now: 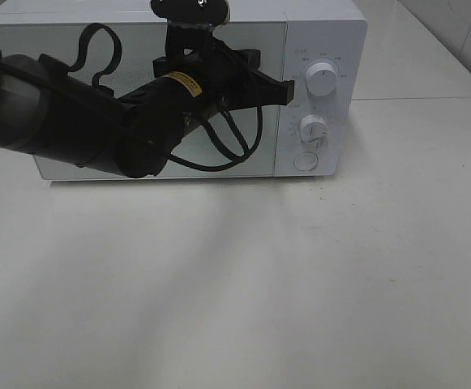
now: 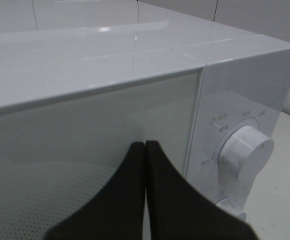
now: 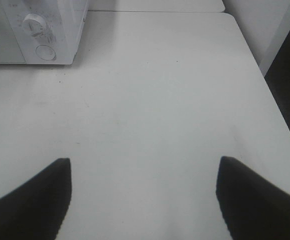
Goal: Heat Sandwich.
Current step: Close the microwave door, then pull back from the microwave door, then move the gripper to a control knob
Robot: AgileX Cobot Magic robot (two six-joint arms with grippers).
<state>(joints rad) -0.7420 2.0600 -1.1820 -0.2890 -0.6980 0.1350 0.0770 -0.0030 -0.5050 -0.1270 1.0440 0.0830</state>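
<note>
The sandwich is not visible in any view. The white microwave (image 1: pixel 324 32) stands at the back of the table with its door (image 2: pixel 85 130) closed. My left gripper (image 1: pixel 284 91) is shut with nothing in it. Its tips (image 2: pixel 145 145) sit at the door's right edge, just left of the upper knob (image 1: pixel 322 79), which also shows in the left wrist view (image 2: pixel 247 152). My right gripper (image 3: pixel 145 161) is open and empty above the bare table, to the right of the microwave (image 3: pixel 60 30); it does not show in the exterior high view.
Below the upper knob are a second knob (image 1: pixel 312 130) and a round door button (image 1: pixel 306 160). The left arm and its cable cross in front of the door. The white table (image 1: pixel 300 267) spreads out in front; its right edge (image 3: pixel 264 85) drops off.
</note>
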